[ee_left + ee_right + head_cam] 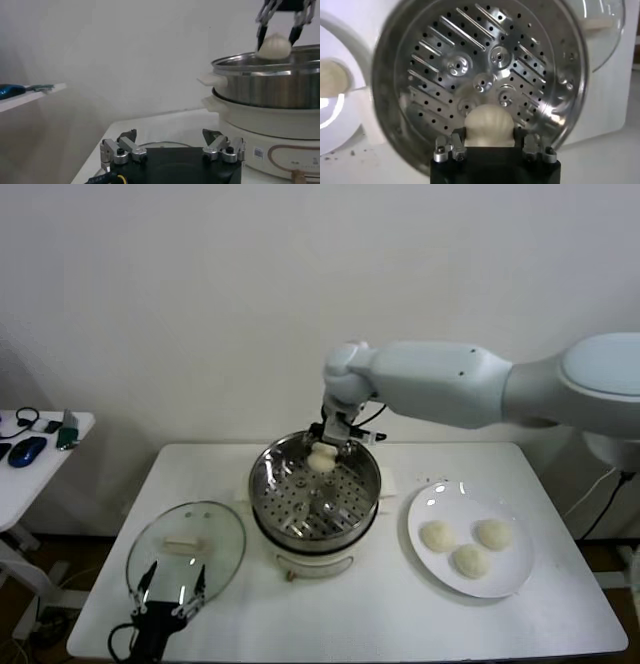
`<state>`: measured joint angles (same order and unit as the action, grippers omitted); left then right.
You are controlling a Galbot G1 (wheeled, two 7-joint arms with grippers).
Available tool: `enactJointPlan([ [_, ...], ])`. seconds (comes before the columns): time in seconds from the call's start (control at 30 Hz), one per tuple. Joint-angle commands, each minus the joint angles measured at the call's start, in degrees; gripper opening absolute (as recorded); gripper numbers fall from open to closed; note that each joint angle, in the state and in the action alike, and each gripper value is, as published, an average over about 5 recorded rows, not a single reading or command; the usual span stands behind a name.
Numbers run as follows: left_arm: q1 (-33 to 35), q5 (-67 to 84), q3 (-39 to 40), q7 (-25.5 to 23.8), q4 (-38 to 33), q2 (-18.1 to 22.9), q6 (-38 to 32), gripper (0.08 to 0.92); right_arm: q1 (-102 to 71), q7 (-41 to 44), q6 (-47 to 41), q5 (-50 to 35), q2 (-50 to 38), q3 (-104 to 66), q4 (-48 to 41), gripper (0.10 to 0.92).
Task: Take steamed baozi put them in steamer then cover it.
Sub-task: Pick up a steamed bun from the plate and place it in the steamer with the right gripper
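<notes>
My right gripper (322,446) hangs over the steamer (350,504), fingers (260,30) w/ a baozi (320,459) between. Three more on the plate (425,509). Left gripper (170,589) idle, spread wide above the glass lid (215,529) on the surface (400,624).

- Cream-white baozi (320,460)
- Shiny steel steamer (300,506) with a perforated bottom, on a white base
- 3 cream-white buns (470,559) on a white plate (505,582)
- Clear glass cover (215,529), cream-white handle
</notes>
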<state>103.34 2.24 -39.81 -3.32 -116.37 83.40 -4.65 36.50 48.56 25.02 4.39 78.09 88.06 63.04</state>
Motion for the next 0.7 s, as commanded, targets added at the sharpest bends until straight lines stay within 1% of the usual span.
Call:
enactJointPlan([
  [0.03, 0.0, -0.1, 0.1, 0.0, 0.0, 0.0, -0.1, 0.823, -6.7, -1.8, 1.3, 5.2, 2.4, -1.1, -6.7, 0.636],
  [0.27, 0.0, -0.1, 0.1, 0.1, 0.0, 0.1, -0.1, 0.823, -8.2, -3.4, 2.3, 4.4, 3.9, -2.3, -10.0, 0.637],
  [0.37, 0.0, -0.1, 0.1, 0.1, -0.2, 0.2, 0.0, 0.823, -7.4, -3.8, 2.7, 2.0, 4.0, -2.5, -9.7, 0.675],
  [0.47, 0.1, -0.3, 0.1, 0.0, -0.6, 0.3, 0.1, 0.823, -4.2, -2.7, 3.2, -3.0, 3.3, -1.5, -8.1, 0.751],
  [0.53, 0.2, -0.4, 0.2, 0.0, -0.9, 0.4, 0.2, 0.823, -0.5, -0.9, 3.4, -8.3, 2.5, 0.4, -6.5, 0.795],
  [0.6, 0.4, -0.6, 0.3, 0.0, -1.2, 0.4, 0.2, 0.823, 4.4, 0.9, 3.5, -14.4, 1.6, 3.4, -4.8, 0.815],
  [0.7, 0.4, -0.7, 0.4, -0.1, -1.4, 0.5, 0.2, 0.823, 11.2, 3.8, 3.3, -23.4, -0.1, 8.0, -2.6, 0.822],
])
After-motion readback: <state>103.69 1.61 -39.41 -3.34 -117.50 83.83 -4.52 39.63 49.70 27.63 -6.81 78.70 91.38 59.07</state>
